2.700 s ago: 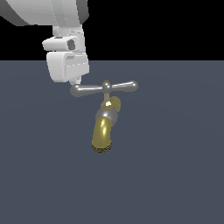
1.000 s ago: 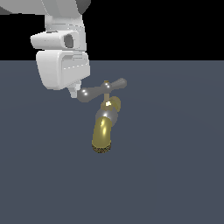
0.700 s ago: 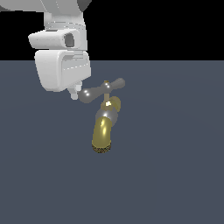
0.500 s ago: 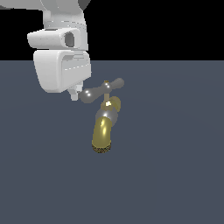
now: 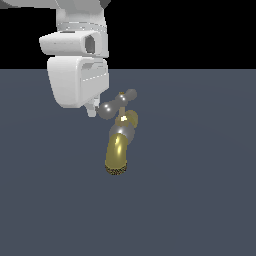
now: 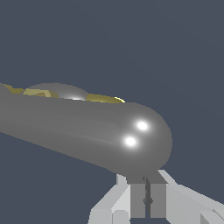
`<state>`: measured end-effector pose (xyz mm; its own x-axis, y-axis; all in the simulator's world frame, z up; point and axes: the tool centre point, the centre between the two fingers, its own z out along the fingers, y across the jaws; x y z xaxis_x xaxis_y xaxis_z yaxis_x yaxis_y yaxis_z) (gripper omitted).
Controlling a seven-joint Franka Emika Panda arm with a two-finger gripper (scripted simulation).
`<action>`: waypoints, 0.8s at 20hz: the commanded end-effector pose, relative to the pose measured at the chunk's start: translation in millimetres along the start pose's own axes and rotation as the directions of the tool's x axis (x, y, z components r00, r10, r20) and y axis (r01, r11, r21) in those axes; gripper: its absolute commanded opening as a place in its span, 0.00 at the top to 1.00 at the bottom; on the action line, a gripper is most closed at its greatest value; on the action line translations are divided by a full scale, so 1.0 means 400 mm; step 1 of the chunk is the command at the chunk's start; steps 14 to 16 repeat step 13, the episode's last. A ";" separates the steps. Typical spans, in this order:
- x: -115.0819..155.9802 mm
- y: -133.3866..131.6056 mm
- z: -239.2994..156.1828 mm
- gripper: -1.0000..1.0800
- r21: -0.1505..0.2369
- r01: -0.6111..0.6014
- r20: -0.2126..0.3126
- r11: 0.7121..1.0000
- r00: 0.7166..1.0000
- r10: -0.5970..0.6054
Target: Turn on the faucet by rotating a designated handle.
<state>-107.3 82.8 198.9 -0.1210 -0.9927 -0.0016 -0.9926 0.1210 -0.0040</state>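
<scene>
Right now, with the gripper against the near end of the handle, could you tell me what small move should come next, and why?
Probably keep pushing the same way: the gripper meets the handle at its near bulb end, and the crossbar already sits angled across the faucet.

surface: flat dark slate-grey floor (image 5: 200,190) | backdrop: black band (image 5: 190,30)

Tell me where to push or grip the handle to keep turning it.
Work the handle at its bulb end nearest the gripper, coming from the exterior view's left. That end sits farthest from the brass centre knob, so it probably gives the most leverage. The wrist view shows closed fingers right against that bulb.
</scene>
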 end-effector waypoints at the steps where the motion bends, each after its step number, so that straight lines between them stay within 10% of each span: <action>1: 0.066 -0.003 0.000 1.00 -0.002 -0.032 -0.001 0.999 0.999 0.032; 16: 0.207 0.014 0.000 1.00 -0.004 -0.041 -0.002 0.999 0.999 0.041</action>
